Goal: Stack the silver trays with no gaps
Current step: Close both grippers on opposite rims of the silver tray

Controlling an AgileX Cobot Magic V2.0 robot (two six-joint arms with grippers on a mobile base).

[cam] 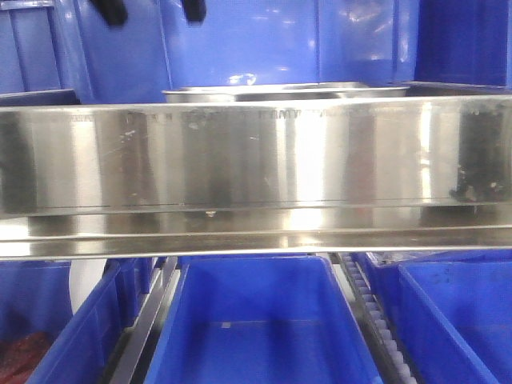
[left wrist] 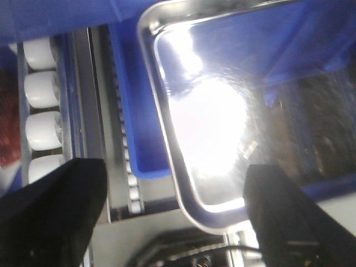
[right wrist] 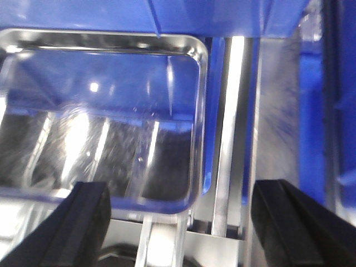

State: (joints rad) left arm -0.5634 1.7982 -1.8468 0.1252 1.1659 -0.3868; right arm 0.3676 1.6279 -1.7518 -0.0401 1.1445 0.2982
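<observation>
Shows a silver tray (left wrist: pixel 206 128) ahead of the left jaws, its near end between them; spread wide, holding nothing. Shows the right jaws equally wide and empty, silver tray ahead, above blue bins (cam: pixel 256 320).

Wide-spread jaws on left gripper (left wrist: pixel 175 217), right gripper (right wrist: pixel 192 222) equally wide, black fingers (right wrist: pixel 83 222) well apart

Front view: near steel beam (cam: pixel 256 160) runs off both side edges; rear tray (cam: pixel 288 92) shows us only its rim. Left wrist view: glare blanks the tray floor (left wrist: pixel 211 122). We can match the wrist-view tray to the front-view rear one. Jaws of left gripper (left wrist: pixel 167 189) and right gripper (right wrist: pixel 183 194) cropped at bottom edge.
</observation>
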